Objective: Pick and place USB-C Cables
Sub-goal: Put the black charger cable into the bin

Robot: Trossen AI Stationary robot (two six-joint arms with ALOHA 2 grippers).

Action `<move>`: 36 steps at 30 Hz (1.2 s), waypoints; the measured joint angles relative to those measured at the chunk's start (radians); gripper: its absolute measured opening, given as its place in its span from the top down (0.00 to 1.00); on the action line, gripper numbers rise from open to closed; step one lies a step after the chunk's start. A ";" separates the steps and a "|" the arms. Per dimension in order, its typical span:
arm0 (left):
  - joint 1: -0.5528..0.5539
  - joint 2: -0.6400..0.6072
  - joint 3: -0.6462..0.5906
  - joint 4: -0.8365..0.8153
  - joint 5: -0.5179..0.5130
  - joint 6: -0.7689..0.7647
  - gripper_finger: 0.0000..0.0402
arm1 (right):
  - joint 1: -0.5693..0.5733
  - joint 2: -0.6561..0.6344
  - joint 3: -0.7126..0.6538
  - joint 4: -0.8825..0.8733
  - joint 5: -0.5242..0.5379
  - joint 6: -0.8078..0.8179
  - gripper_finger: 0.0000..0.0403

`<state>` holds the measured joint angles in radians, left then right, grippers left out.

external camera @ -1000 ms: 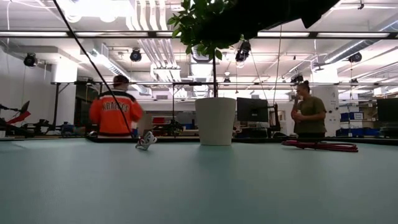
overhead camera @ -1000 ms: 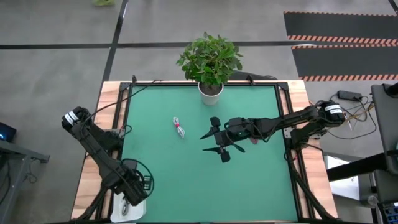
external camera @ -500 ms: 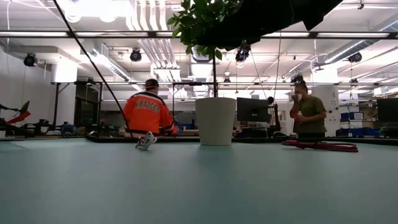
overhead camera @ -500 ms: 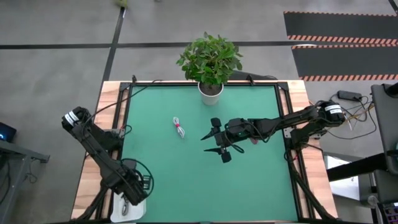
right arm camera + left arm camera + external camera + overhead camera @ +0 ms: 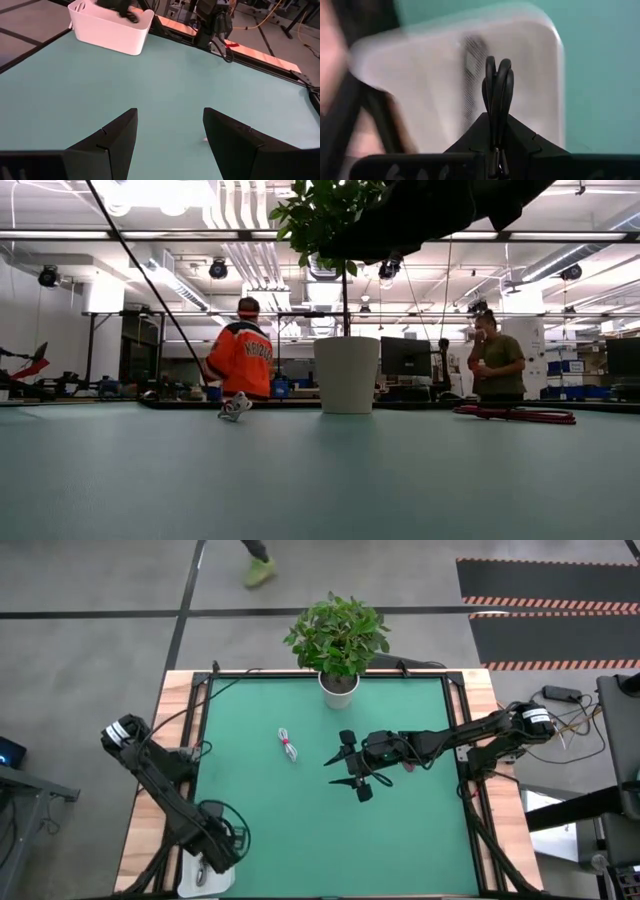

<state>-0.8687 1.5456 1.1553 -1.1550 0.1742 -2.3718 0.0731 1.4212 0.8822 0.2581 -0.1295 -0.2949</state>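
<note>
A white-and-red USB-C cable (image 5: 288,745) lies coiled on the green mat, also visible in the low view as the cable (image 5: 235,408). My left gripper (image 5: 214,852) points down over the white bin (image 5: 198,880) at the near left corner, shut on a black cable bundle (image 5: 497,85). A blurred grey streak (image 5: 472,75) lies inside the bin (image 5: 555,60). My right gripper (image 5: 345,765) hangs open above mid-table with nothing between its fingers (image 5: 169,112). A dark red cable (image 5: 515,415) lies on the mat at the right. My left gripper pinches the black cable bundle between its two fingers, which come from above and point down. Thin black loops (image 5: 498,70) stick out past the fingertips and hang clear over the bin's inside. Which part of the bundle sits between the fingers is hidden by them.
A potted plant in a white pot (image 5: 338,680) stands at the middle of the far edge. The right wrist view shows the bin (image 5: 110,30) with the left arm above it. People stand and walk in the room behind the table.
My left gripper has sunk a little toward the bin, still shut on the black cable. A person in an orange jacket has walked across behind the table.
</note>
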 joint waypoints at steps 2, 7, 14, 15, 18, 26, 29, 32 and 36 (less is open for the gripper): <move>-0.009 0.016 0.001 0.057 0.000 0.000 0.95 | 0.000 0.000 0.000 0.000 0.000 0.005 0.46; -0.020 0.049 0.001 0.068 0.005 0.000 0.95 | 0.000 0.000 0.000 0.008 0.000 0.007 0.46; -0.023 0.065 0.000 0.037 0.005 0.005 0.95 | 0.000 0.000 0.000 0.002 0.000 0.007 0.46; -0.024 0.069 -0.001 0.033 0.005 0.006 0.95 | 0.000 0.000 0.000 0.000 0.000 0.007 0.46; -0.024 0.079 -0.001 0.033 0.005 0.025 0.95 | 0.000 0.000 -0.002 0.000 0.000 0.007 0.46; -0.024 0.109 -0.001 0.018 0.005 0.027 0.95 | 0.000 0.000 -0.004 0.000 0.000 0.007 0.46; -0.024 0.124 -0.001 0.021 0.005 0.027 0.95 | 0.000 0.000 -0.006 0.000 0.000 0.007 0.46; -0.024 0.135 -0.001 0.021 0.005 0.029 0.95 | 0.000 0.000 -0.010 -0.001 0.000 0.007 0.46; -0.024 0.141 -0.002 0.021 0.005 0.032 0.95 | 0.000 0.000 -0.010 0.000 0.000 0.007 0.46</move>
<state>-0.8925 1.6867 1.1538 -1.1338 0.1791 -2.3402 0.0733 1.4212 0.8722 0.2584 -0.1295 -0.2882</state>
